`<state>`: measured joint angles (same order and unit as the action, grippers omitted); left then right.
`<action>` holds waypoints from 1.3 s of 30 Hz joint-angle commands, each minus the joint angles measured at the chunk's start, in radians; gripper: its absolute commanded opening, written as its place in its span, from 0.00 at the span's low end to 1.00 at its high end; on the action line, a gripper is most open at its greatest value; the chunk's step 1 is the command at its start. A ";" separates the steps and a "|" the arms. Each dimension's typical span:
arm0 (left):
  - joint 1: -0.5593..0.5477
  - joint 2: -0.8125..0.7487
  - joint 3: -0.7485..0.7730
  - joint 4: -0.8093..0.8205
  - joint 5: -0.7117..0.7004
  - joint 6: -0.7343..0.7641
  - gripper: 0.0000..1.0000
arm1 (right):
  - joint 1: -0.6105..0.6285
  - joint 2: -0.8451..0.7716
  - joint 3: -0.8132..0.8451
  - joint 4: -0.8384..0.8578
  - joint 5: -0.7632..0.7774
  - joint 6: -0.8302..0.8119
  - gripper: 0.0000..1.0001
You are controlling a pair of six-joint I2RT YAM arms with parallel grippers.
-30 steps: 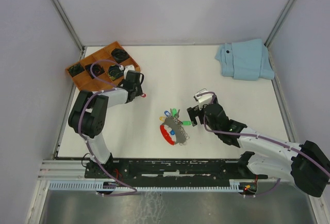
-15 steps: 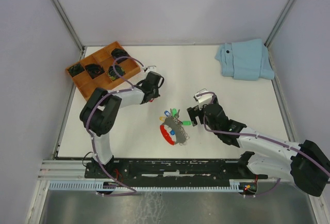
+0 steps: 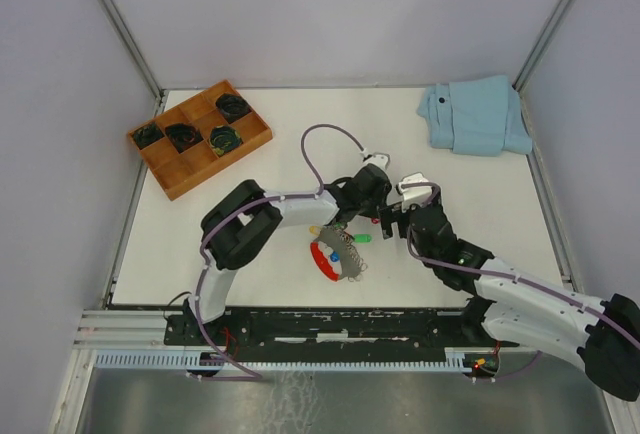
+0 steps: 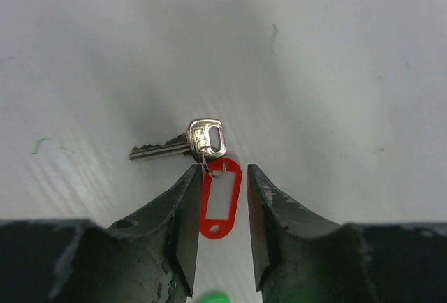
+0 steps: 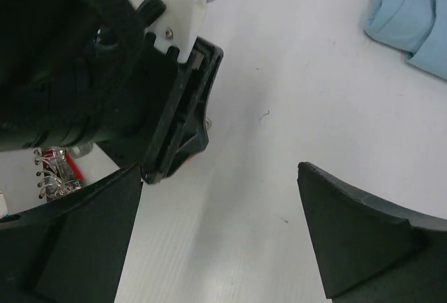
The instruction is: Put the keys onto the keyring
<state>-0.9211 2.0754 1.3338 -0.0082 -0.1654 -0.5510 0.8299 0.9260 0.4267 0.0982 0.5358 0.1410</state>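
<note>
Left wrist view showed the left gripper (image 4: 223, 172) drawn narrow, its two dark fingers (image 4: 183, 227) clamped on either side of the red plastic tag of the red-tagged key (image 4: 221, 200). The silver head and blade of that key stuck out past the fingertips, the blade pointing left. Below it was the white table (image 4: 335, 65), marked with a soft grey shadow.

Right wrist view showed the right gripper (image 5: 220, 174) spread wide and holding nothing, with only bare table between its fingers. Just beyond its left finger stood the black-and-white end of the left arm, a spot of red showing under its tip. At the left edge of that view sat the wire loops of the keyring (image 5: 53, 174).

From the top external camera, both arms met near the middle of the table. The left arm stretched across from the left and the right arm angled in from the near right, their ends just beside each other. The keyring lay just near and left of them, its red band curving along the near-left side and its grey ridged strap on the right. A green tag (image 3: 361, 239) lay at its far right edge; whether it hung on the ring could not be told. A wooden tray (image 3: 180, 172) holding dark coiled items (image 3: 225, 139) sat at the far left. A light blue cloth (image 3: 475, 114) lay at the far right.
</note>
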 commanded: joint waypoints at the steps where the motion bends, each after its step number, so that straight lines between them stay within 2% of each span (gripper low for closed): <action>1: -0.027 -0.036 0.008 0.069 0.038 -0.034 0.43 | -0.002 -0.069 -0.033 0.051 0.089 0.048 1.00; 7: -0.017 -0.229 -0.161 0.129 -0.124 0.007 0.60 | -0.002 -0.154 -0.075 0.071 0.106 0.122 1.00; 10: 0.000 -0.302 -0.231 0.106 -0.151 0.015 0.64 | -0.002 -0.168 -0.101 0.095 0.096 0.153 1.00; 16: 0.004 -0.462 -0.392 0.070 -0.171 -0.014 0.67 | -0.002 -0.090 -0.041 0.039 -0.049 0.127 1.00; 21: 0.004 -0.614 -0.513 0.002 -0.176 -0.063 0.67 | -0.002 -0.030 -0.010 0.013 -0.172 0.107 0.96; 26: 0.005 -0.686 -0.579 -0.040 -0.141 -0.089 0.67 | -0.002 0.058 0.036 -0.013 -0.310 0.092 0.91; 35: 0.012 -0.658 -0.646 0.005 -0.083 -0.139 0.60 | -0.002 0.331 0.180 -0.116 -0.497 0.124 0.76; 39: 0.025 -0.640 -0.663 0.022 -0.084 -0.140 0.52 | -0.002 0.413 0.218 -0.134 -0.554 0.140 0.70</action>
<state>-0.9123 1.4216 0.6834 -0.0463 -0.2596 -0.6456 0.8291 1.2903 0.5777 -0.0105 0.0776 0.2569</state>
